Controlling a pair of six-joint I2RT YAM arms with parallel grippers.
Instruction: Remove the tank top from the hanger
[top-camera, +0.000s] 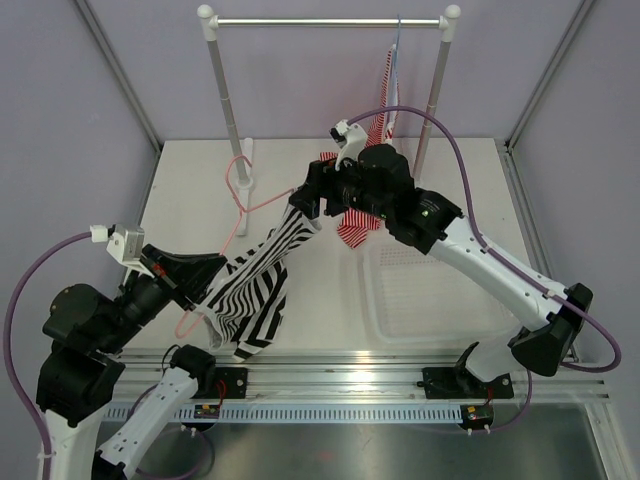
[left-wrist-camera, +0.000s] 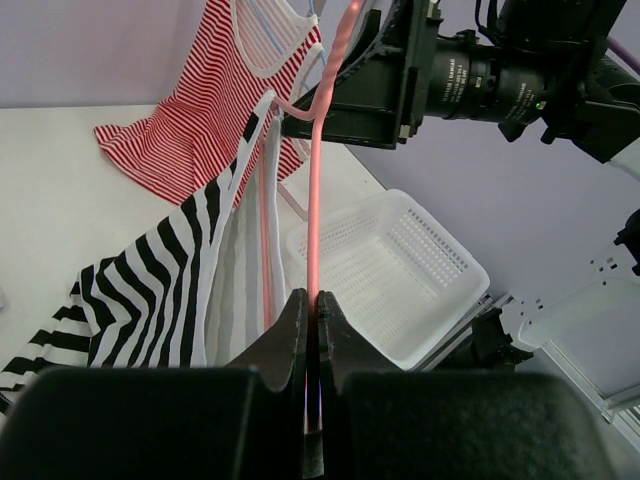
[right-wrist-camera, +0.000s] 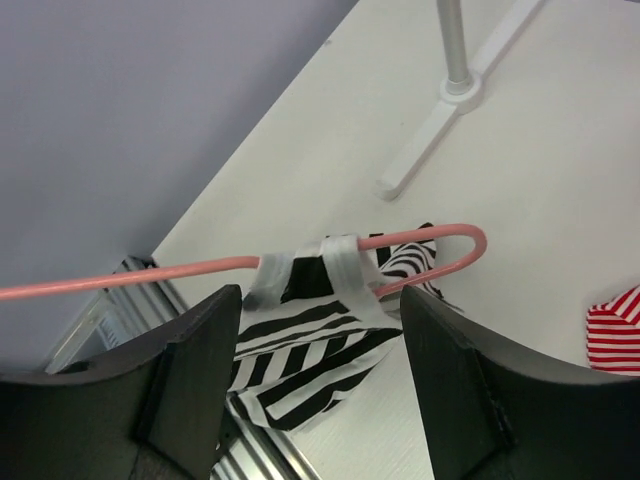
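At near left, left end effector (left-wrist-camera: 312, 330) clenched on pink hanger (left-wrist-camera: 316, 200) wire; tank top (top-camera: 255, 285) threaded on it, trailing toward tabletop (top-camera: 200, 190). Right end effector (right-wrist-camera: 320, 312) open, fingers straddling strap and wire. White basket (top-camera: 440, 300) at right; red-striped top (top-camera: 358, 228) and rack (top-camera: 330, 21) beyond. Lens (left-wrist-camera: 480, 80) lettering too blurred to read.

White rail rack (top-camera: 330, 21) at table (top-camera: 195, 185) rear; red-and-white striped top (left-wrist-camera: 215, 100) hanging from it; white perforated basket (top-camera: 432, 295) front right.

Right wrist view: hanger (right-wrist-camera: 150, 275) wire runs off left edge, red-striped top (right-wrist-camera: 618, 330) cut at right edge. Top view: tank top (top-camera: 255, 290) hides hanger's middle.
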